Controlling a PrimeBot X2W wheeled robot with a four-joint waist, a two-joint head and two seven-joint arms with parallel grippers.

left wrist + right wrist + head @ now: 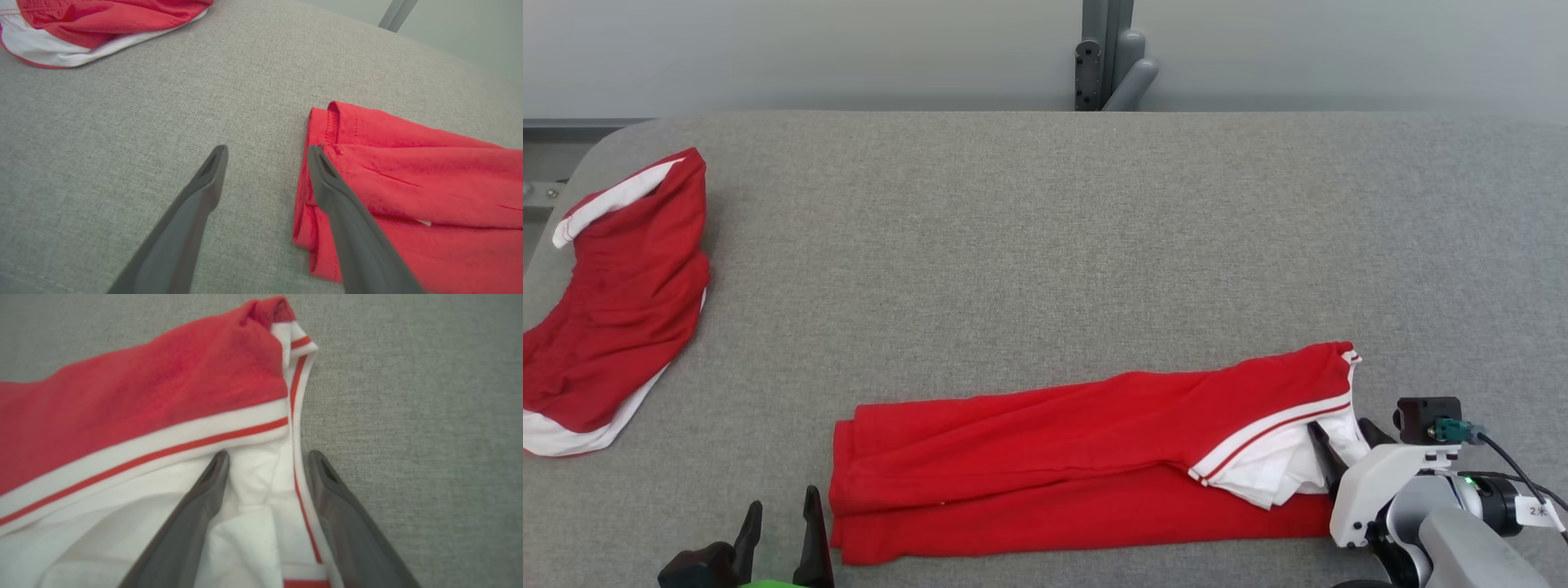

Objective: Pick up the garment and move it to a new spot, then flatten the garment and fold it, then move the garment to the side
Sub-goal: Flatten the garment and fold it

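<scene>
Jaws: both spread wide, gripping nothing | left gripper point(267, 149) at garment point(1054, 457) end | right gripper point(269, 454) straddling its white-trimmed end

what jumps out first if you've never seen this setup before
A long folded red garment with white striped trim stretches across the near part of the grey fabric table, the brightest thing there. A second red-and-white garment lies crumpled at the table's far left edge. The right gripper stands open over the folded garment's white end, and the left gripper stands open at its other end.
</scene>
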